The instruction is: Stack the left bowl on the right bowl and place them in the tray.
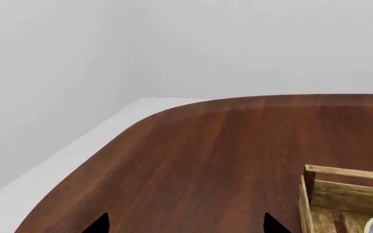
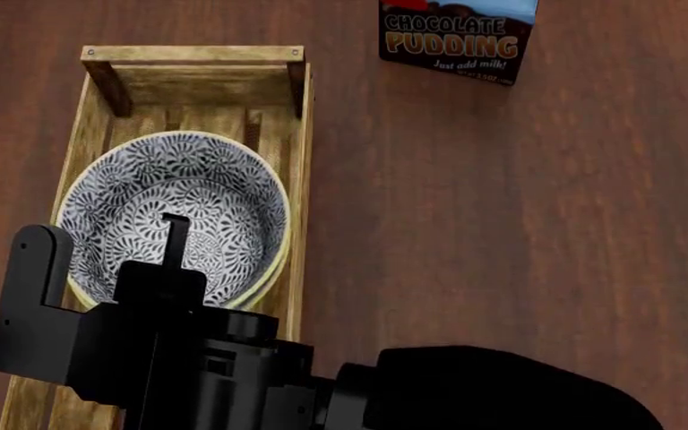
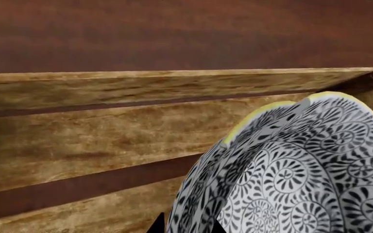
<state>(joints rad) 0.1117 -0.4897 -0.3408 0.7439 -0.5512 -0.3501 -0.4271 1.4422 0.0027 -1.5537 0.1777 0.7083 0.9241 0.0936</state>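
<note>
1. Here the right hand [image 2: 171, 255] pinches the near rim of the stacked bowls [image 2: 176, 210], one finger inside.
2. The bowls sit inside the tray [image 2: 189, 61], at its far half.
3. The left hand [image 1: 183, 225] hangs wide over the bare bench [image 1: 225, 145].
4. A pudding box [image 2: 458, 36] stands far right.

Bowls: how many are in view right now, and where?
2. The upper bowl sits nested in the lower bowl, of which only a rim edge shows, both inside the tray toward its far end. The right arm hides the tray's near end.
</note>
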